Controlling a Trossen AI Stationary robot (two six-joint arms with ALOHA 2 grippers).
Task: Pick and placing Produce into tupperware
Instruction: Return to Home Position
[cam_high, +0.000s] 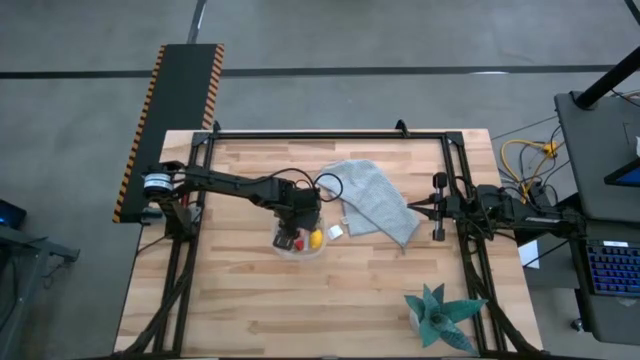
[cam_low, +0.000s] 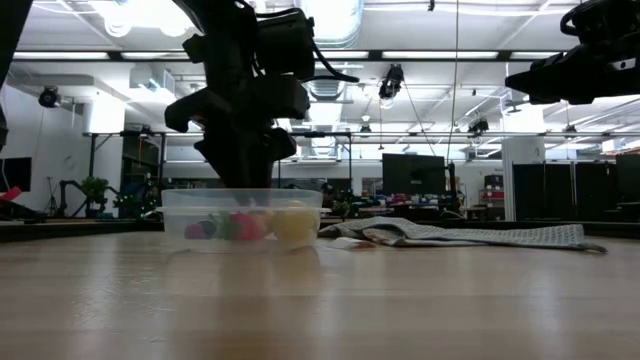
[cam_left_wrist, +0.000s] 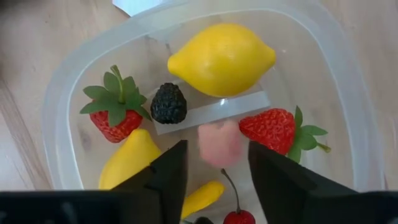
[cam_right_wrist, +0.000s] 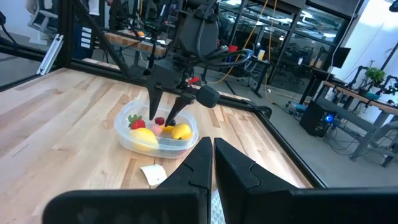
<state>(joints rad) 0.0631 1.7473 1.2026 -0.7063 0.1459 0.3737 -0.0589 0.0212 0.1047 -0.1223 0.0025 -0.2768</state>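
Left gripper (cam_left_wrist: 217, 152), fingers spread and empty, hung low over the tupperware (cam_left_wrist: 53, 118) holding the pink peach (cam_left_wrist: 221, 142), lemon (cam_left_wrist: 222, 59) and strawberries (cam_left_wrist: 115, 118); a slanted withdrawal could catch its rim and spill them; the closed right gripper (cam_right_wrist: 211, 149) waited at the table (cam_high: 250, 300) edge.

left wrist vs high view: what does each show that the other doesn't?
Left wrist only: single pieces told apart inside the tupperware, namely a blackberry, a pink peach and a cherry, plus the gap between the left tool fingers. High only: the grey cloth, the teal plant, and the right tool waiting at the table right edge. Both: the tupperware, the lemon, and the left tool over them.
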